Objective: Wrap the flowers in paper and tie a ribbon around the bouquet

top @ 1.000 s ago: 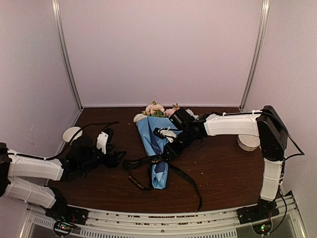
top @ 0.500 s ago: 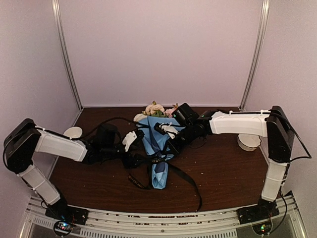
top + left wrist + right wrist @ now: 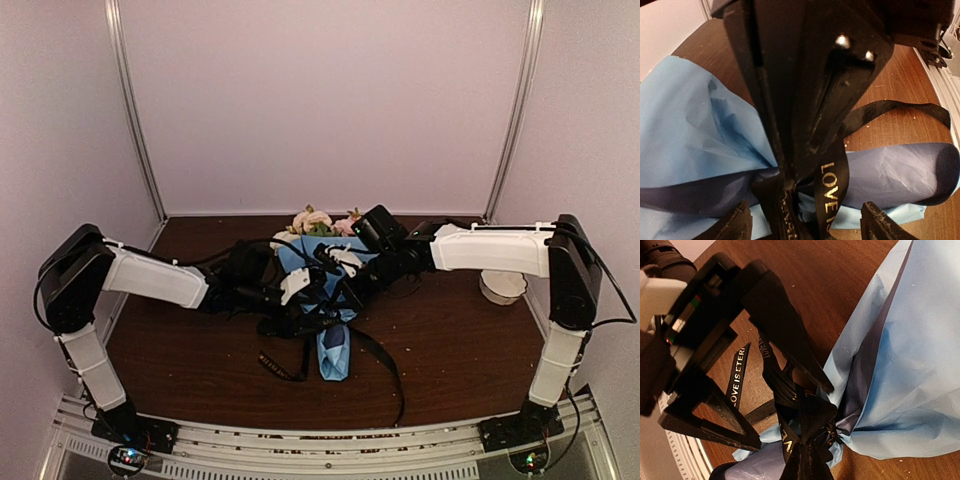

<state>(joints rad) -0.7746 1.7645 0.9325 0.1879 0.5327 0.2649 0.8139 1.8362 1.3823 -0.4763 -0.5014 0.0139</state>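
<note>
The bouquet lies in the middle of the table, a blue paper cone with its narrow end toward me. The cream and pink flowers show at its far end. The black ribbon, with pale lettering, is knotted round the cone's waist, and its tails trail over the table. My right gripper reaches in from the right, shut on the ribbon at the knot. My left gripper is open, its fingertips straddling the knot and the right gripper's fingers.
A white round object stands at the right edge of the brown table. One ribbon tail lies left of the cone's tip. Pale walls close in the back and both sides. A metal rail runs along the near edge.
My left arm has swung in from the table's left side to the bouquet's waist, its jaws open. My right gripper has shut on the ribbon. The cone's tip has shifted slightly right.
</note>
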